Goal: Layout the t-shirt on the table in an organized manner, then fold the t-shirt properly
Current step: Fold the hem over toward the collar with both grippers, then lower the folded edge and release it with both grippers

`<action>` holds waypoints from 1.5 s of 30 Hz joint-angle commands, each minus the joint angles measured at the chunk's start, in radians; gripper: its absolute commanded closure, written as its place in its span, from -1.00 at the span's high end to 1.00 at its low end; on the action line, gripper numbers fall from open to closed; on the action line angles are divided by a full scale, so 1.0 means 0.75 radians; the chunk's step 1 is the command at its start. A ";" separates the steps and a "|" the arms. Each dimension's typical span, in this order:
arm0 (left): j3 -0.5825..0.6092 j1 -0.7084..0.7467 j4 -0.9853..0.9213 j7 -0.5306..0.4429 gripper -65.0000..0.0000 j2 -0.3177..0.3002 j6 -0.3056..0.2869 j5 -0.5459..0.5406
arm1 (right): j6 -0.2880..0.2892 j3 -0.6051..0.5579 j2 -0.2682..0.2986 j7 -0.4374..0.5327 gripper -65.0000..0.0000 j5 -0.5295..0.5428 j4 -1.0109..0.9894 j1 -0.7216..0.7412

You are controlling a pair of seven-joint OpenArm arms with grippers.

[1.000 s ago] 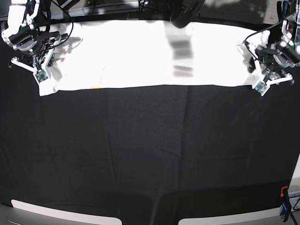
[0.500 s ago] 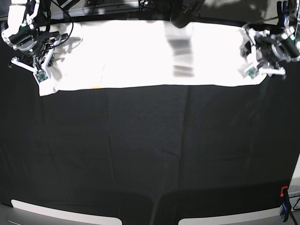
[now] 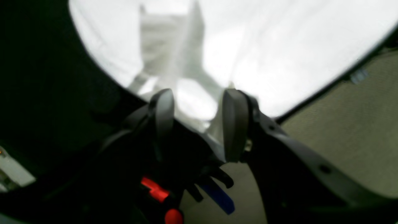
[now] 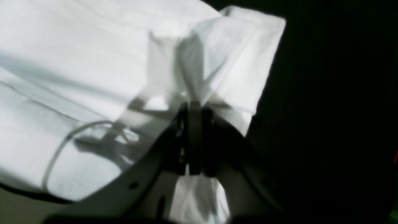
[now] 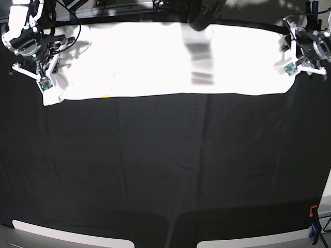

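The shirt (image 5: pixel 170 59) lies as a long white band across the far part of the bench (image 5: pixel 165 170), spread flat on the black cloth, its near edge running almost straight from side to side. A grey shadow bar crosses its middle, and a small yellow-orange spot shows at the near edge left of centre.

The right end effector (image 4: pixel 194 107) is at the shirt's left end in the base view, over the corner of the cloth. In the right wrist view its fingers (image 4: pixel 194 137) are pressed together. White fabric lies right under and around the tips, with a folded corner (image 4: pixel 242 53) just beyond them, but I cannot tell whether any cloth is pinched between them.

The left end effector (image 3: pixel 197 107) is at the shirt's other end, near the bench's far right corner in the base view (image 5: pixel 305 51). Its fingers (image 3: pixel 234 124) stand spread, with a clear gap between them and nothing in it. The shirt's edge shows past the tips, blurred, and a tan surface lies to the right beyond the bench edge.

An orange and blue clamp (image 5: pixel 313 227) sits at the near right edge of the bench.
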 commanded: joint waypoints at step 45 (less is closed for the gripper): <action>-0.009 -0.007 0.453 -0.011 -0.25 0.333 0.460 -0.078 | -0.096 0.015 0.019 0.065 -0.09 0.116 -0.278 0.270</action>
